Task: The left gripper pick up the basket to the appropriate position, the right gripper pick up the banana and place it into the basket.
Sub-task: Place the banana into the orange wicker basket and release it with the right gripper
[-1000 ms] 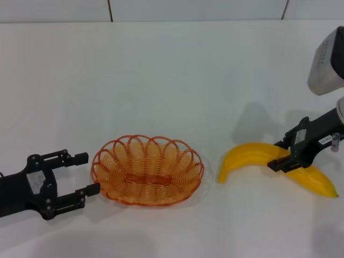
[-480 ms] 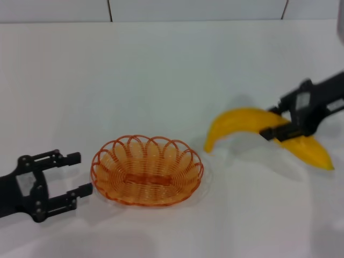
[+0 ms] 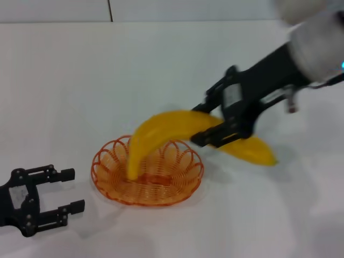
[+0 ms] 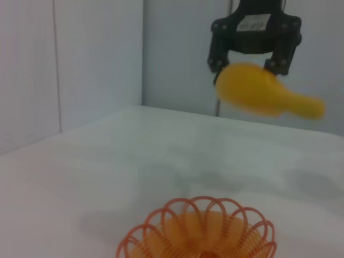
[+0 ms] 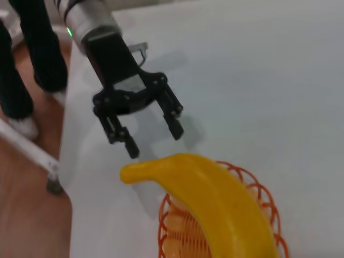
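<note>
On the white desk [image 3: 161,75], the right claw [image 3: 221,128], clamped on the curved yellow banana [image 3: 161,131], holds its tip over the orange wire basket [image 3: 107,177]; the left claw [image 3: 54,193], fingers apart, sits beside the basket near the desk's front edge.

Orange wire basket [image 3: 148,172]; smooth glossy banana [image 3: 161,131].

right gripper [image 3: 212,125] is up in the air, black wrist and arm reaching in diagonally from the far right, fingers clamped tight; left gripper [image 3: 67,189] sits low at the near left, fingers spread wide, holding nothing
</note>
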`<state>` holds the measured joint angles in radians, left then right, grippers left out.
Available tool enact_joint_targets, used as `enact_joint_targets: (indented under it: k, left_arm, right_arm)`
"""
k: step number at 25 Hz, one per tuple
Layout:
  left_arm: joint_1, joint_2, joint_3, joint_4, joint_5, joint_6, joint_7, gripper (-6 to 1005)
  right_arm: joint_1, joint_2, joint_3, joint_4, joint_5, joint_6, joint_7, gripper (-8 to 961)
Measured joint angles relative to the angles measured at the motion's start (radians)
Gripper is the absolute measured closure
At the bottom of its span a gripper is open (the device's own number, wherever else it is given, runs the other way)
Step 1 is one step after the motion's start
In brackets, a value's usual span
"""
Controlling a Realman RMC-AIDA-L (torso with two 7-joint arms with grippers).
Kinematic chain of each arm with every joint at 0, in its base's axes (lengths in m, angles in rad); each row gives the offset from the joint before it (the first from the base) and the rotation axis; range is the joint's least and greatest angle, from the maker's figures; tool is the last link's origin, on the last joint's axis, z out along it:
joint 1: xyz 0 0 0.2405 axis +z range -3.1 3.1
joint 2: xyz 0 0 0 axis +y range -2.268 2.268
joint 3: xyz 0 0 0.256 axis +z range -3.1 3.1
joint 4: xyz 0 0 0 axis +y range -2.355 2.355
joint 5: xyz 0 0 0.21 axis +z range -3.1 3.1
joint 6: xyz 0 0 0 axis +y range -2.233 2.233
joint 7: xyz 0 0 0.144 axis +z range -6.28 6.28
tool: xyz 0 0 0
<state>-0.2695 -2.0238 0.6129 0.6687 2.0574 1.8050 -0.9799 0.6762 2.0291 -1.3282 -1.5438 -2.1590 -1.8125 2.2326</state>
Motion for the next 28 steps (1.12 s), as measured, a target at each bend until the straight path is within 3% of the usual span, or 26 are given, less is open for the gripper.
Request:
enact_joint_targets:
  k: [5, 11, 19, 28]
  left_arm:
    - [-0.015, 0.0, -0.001, 0.002, 0.048, -0.002, -0.049, 332]
    - [-0.027, 0.004, -0.001, 0.002, 0.059, -0.009, -0.089, 333]
    - [-0.028, 0.004, -0.001, 0.003, 0.067, -0.02, -0.103, 333]
    - [-0.069, 0.02, -0.001, 0.002, 0.132, 0.016, -0.308, 332]
  right_arm:
    - [0.046, 0.001, -0.141, 0.077, -0.082, 0.155, 0.058, 398]
    - [0.082, 0.001, -0.177, 0.209, -0.096, 0.245, 0.062, 388]
    - [0.095, 0.006, -0.22, 0.262, -0.047, 0.267, 0.063, 374]
    - [0.094, 0.006, -0.275, 0.258, -0.04, 0.279, 0.077, 358]
